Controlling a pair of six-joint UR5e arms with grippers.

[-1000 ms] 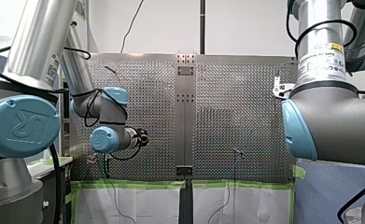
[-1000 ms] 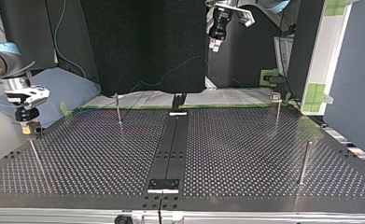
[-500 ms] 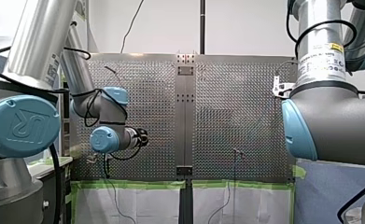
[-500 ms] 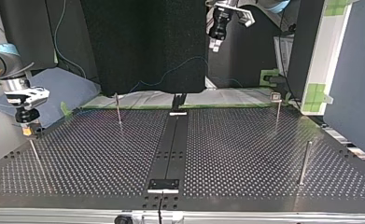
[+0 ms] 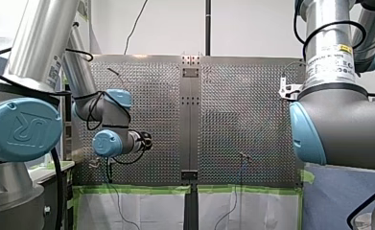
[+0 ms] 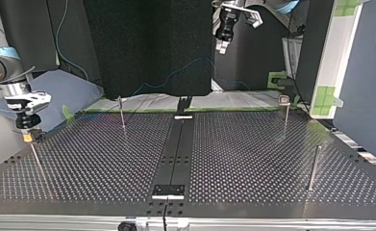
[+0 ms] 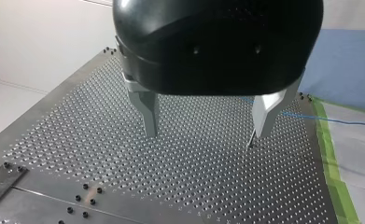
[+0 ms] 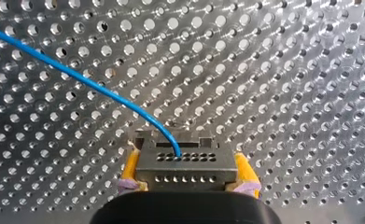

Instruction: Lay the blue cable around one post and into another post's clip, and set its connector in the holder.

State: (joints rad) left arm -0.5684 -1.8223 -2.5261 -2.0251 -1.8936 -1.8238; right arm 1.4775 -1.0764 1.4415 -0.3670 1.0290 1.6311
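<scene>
Where pads (image 8: pixel 131 166) pinch, connector (image 8: pixel 186 169) seems metallic

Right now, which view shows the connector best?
The right wrist view: the connector sits large between the jaws of my right gripper, the blue cable entering it. The top view shows only a speck under that gripper; front and left wrist views miss it.

Setting: robotics laboratory, bench test cell.
Evidence:
- two silver industrial robot arms with pale blue joint caps, my left arm (image 5: pixel 22 129) and my right arm (image 5: pixel 338 129), one at each side edge of the tabletop
- perforated metal tabletop (image 6: pixel 253 159) with a dark bolted centre strip (image 6: pixel 178 149)
- thin upright metal posts (image 6: pixel 313 166) fixed in its holes
- green masking tape (image 5: pixel 137 189) along one edge
- black screen panel (image 6: pixel 147 43) behind that edge
- plain white wall (image 5: pixel 175 28) with a hanging black cable (image 5: pixel 136 24)
- blue padding sheet (image 6: pixel 65 89) beside one corner
</scene>
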